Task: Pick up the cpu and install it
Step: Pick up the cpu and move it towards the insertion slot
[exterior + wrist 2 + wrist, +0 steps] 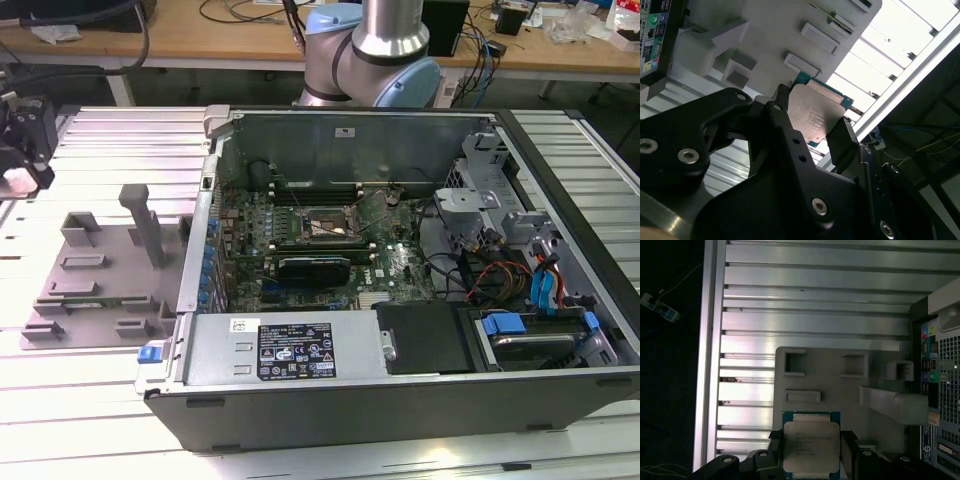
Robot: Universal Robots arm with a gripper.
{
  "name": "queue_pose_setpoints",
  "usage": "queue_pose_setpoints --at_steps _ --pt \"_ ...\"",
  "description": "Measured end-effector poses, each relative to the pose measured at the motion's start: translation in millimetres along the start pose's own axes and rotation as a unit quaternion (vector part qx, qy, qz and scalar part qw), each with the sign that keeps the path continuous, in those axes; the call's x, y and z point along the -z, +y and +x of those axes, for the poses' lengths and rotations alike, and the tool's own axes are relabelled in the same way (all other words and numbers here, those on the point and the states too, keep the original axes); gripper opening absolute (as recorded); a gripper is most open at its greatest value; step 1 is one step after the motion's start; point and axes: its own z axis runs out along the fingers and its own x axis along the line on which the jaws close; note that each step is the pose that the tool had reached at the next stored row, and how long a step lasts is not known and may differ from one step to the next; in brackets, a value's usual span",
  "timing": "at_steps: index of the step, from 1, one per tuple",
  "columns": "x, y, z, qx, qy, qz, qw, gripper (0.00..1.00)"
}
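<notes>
1. My gripper [814, 114] is closed on the cpu [811, 446]. Its two black fingers [840, 142] press opposite edges of the chip, with the jaws parted only as wide as the chip.
2. I judge that I hold it by the edges to keep its silvery metal top and its underside untouched, and to keep the square flat for seating.
3. The cpu is in my grasp outside the computer, at the exterior view's left. It is near the grey fixture [95, 270] and well apart from the socket [322, 226]. It appears raised clear of the fixture rather than resting on it.
4. The grey fixture lies flat on the slatted metal desk [90, 420]. It has moulded pockets and an upright post, which I take to be for holding parts in known places for picking.
5. The computer case [400, 400] lies on its side with the panel off. Its green motherboard [395, 270] faces upward, likely so the socket near its middle can be reached from above.
6. By count there are one cpu, one gripper with two fingers, one grey fixture, one open computer case, one motherboard and one socket.
</notes>
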Motion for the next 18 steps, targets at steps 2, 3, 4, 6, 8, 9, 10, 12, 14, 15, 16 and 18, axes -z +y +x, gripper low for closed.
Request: queue_pose_setpoints --at_steps 2,3,4,6,8,9,10,12,14,15,16,18 --pt "4.0 0.2 -0.1 0.0 -0.0002 0.0 1.0 0.55" --pt "7.9 0.5 -0.1 0.0 -0.0005 0.0 1.0 0.55" --pt "9.9 0.6 -0.1 0.0 -0.0006 0.0 1.0 0.55" --pt "16.0 1.0 -0.2 0.0 -0.0009 0.0 1.0 0.55" --pt "21.9 1.4 -0.3 0.0 -0.0012 0.0001 1.0 0.55" --pt "23.8 1.5 -0.3 0.0 -0.0013 0.0 1.0 0.55" --pt "25.2 1.6 -0.4 0.0 -0.0014 0.0 1.0 0.55" --pt "31.5 2.0 -0.4 0.0 -0.0018 0.0001 1.0 0.55" --pt "34.9 2.2 -0.5 0.0 -0.0019 0.0001 1.0 0.55" --pt "38.1 2.4 -0.5 0.0 -0.0022 0.0001 1.0 0.55" --pt "39.2 2.5 -0.5 0.0 -0.0023 0.0001 1.0 0.55" --pt "44.1 2.8 -0.6 0.0 -0.0027 0.0001 1.0 0.55"
